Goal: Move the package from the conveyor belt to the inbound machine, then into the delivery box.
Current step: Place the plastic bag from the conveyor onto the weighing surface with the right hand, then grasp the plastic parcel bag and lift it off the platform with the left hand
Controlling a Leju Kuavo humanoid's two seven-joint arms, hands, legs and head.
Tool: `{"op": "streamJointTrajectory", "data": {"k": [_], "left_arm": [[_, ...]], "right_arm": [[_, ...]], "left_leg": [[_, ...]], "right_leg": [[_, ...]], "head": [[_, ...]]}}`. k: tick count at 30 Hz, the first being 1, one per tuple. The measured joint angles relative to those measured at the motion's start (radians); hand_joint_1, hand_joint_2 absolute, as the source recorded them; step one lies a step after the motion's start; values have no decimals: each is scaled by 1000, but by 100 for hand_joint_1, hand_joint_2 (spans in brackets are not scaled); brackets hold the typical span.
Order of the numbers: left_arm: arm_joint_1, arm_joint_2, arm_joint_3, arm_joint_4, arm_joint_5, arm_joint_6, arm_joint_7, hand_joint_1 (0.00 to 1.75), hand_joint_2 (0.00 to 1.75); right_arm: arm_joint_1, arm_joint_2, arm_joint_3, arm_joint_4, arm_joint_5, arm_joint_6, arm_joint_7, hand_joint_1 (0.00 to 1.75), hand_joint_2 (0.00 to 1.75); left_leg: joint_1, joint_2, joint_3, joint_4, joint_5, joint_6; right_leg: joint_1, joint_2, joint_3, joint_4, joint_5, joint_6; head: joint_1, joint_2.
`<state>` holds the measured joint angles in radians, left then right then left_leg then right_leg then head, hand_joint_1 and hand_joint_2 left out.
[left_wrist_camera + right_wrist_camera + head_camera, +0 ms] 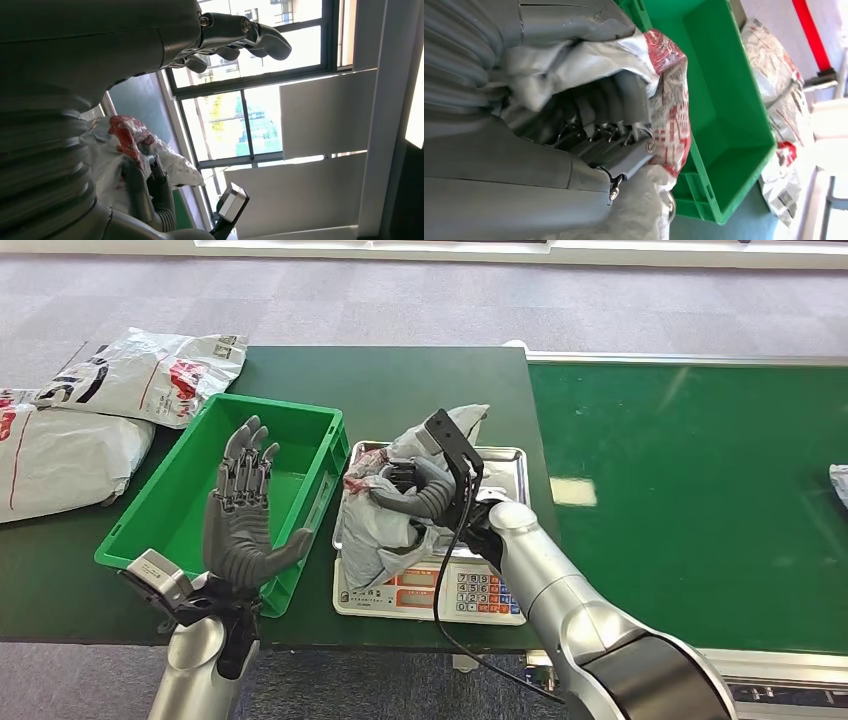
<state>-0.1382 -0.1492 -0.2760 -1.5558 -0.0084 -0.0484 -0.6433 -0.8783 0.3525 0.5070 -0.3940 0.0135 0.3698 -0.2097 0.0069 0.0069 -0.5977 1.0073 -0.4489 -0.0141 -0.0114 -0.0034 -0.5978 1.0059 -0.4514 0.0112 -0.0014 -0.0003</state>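
Observation:
A crumpled grey package [385, 510] with red print lies on the scale's steel pan [505, 462], the inbound machine [440, 590]. My right hand [420, 495] grips the package, fingers dug into its folds; the right wrist view shows the fingers [604, 107] wrapped in the grey plastic [669, 120]. My left hand [245, 515] is raised over the near edge of the empty green box [190, 480], fingers spread and holding nothing. The left wrist view catches the package [125, 140] and my left fingers [240, 35] against windows.
Three white mail bags [60, 430] lie at the table's far left. The green conveyor belt [690, 470] runs on the right, with another parcel's edge [838, 483] at its far right. The scale's keypad [485, 592] faces me near the table's front edge.

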Motion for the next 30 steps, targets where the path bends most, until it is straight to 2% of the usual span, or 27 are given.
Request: {"op": "streamJointTrajectory", "data": {"k": [3,8,11,12,15,20,24,27,30], "left_arm": [[-17,0,5,0,0,17,11,0,175],[-35,0,16,0,-1,26,18,0,175],[-42,0,17,1,-28,58,38,0,175],[-46,0,18,1,-44,74,51,0,175],[-70,0,28,11,-86,121,99,0,175],[-154,3,57,82,-159,182,190,0,175],[-247,8,58,182,-291,205,282,0,175],[-316,7,42,265,-383,180,357,0,175],[-363,4,6,348,-447,139,408,0,175]], "right_arm": [[0,-7,0,-8,8,-60,-24,0,175],[-1,-21,0,-24,14,-91,-30,0,175],[-1,-32,0,-42,34,-162,-30,0,44],[-1,-39,0,-54,44,-194,-30,0,44],[9,-75,-7,-117,66,-266,-30,0,175],[79,-148,-67,-313,71,-249,-37,0,175],[149,-201,-123,-500,104,-254,-21,0,175],[196,-242,-153,-616,121,-268,-19,0,175],[265,-281,-179,-721,141,-305,-51,0,175]], "left_leg": [[0,0,0,0,0,0],[0,0,0,0,0,0],[0,0,0,0,0,0],[0,0,0,0,0,0],[0,-1,0,0,0,0],[0,-1,0,1,0,0],[0,-2,0,1,1,0],[0,-2,0,1,0,0],[0,-2,-1,1,0,0]], "right_leg": [[0,0,0,0,0,0],[0,0,0,0,1,-1],[0,0,0,0,1,-1],[0,-1,0,0,1,-1],[-1,-2,0,0,1,-1],[-1,-2,0,0,2,0],[-1,-3,0,0,2,0],[-2,-3,-1,-1,2,0],[-3,-3,-1,-1,2,0]], "head": [[0,0],[0,0],[0,0],[0,0],[0,0],[0,0],[0,0],[0,0],[0,0]]}}
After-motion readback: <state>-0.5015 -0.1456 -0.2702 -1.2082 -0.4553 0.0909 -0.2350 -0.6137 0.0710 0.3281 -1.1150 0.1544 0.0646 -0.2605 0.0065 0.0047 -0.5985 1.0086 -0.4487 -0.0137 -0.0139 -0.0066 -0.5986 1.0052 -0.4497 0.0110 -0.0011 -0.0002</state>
